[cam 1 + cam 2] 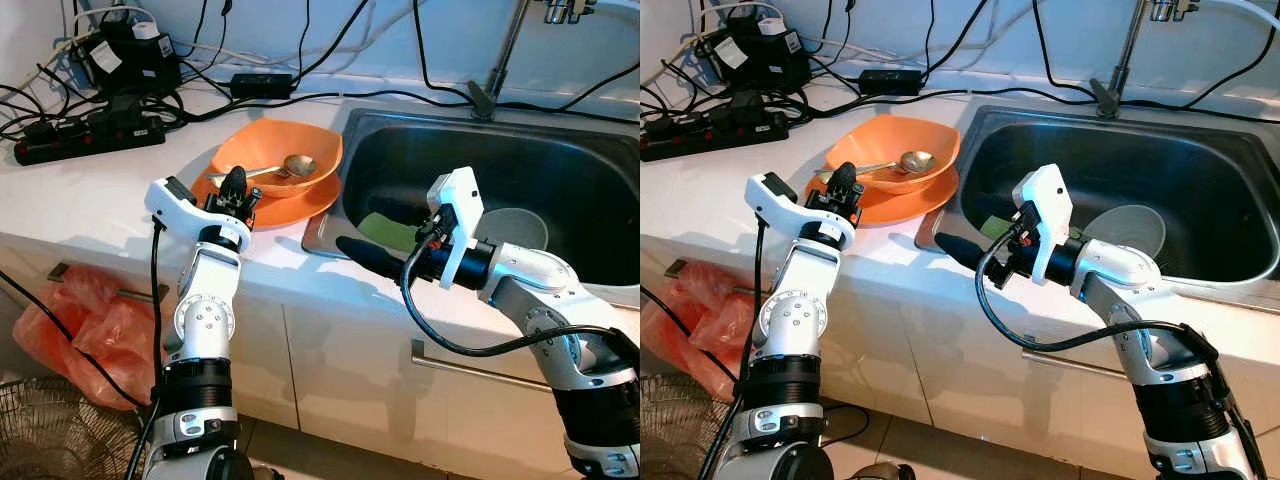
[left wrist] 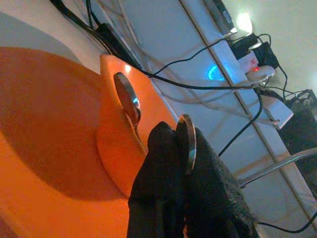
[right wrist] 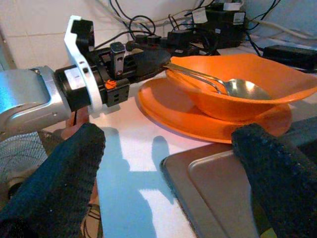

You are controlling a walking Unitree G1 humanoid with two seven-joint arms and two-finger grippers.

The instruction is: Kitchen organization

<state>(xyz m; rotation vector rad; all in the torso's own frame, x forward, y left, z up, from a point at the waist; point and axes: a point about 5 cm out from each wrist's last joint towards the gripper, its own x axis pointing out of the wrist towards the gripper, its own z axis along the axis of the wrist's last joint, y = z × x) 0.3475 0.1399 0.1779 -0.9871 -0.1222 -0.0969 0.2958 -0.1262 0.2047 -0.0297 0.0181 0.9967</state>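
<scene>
From the head camera, a white counter [image 1: 90,215] runs beside a steel sink [image 1: 600,285]. An orange bowl [image 1: 275,150] sits on an orange plate [image 1: 300,208] at the counter's edge, just beside the sink. A metal spoon [image 1: 285,168] lies in the bowl with its handle pointing out over the rim to the left. The left gripper [image 1: 235,187] is at that handle end, a sensible place to lift from, since the handle overhangs the rim. The right gripper [image 1: 362,252] waits over the sink's near corner, clear of the dishes. A green sponge [image 1: 390,232] and a grey dish [image 1: 520,228] lie in the sink basin, and a power strip [image 1: 85,140] with tangled cables sits at the back of the counter.

The left wrist camera shows the black fingers [image 2: 158,198] pinched together on the spoon's handle tip (the spoon's bowl end rests farther in).

The right wrist camera shows its two fingers [image 3: 54,183] spread wide apart, holding nothing, aimed at the bowl and plate, probably ready to take them next.
</scene>
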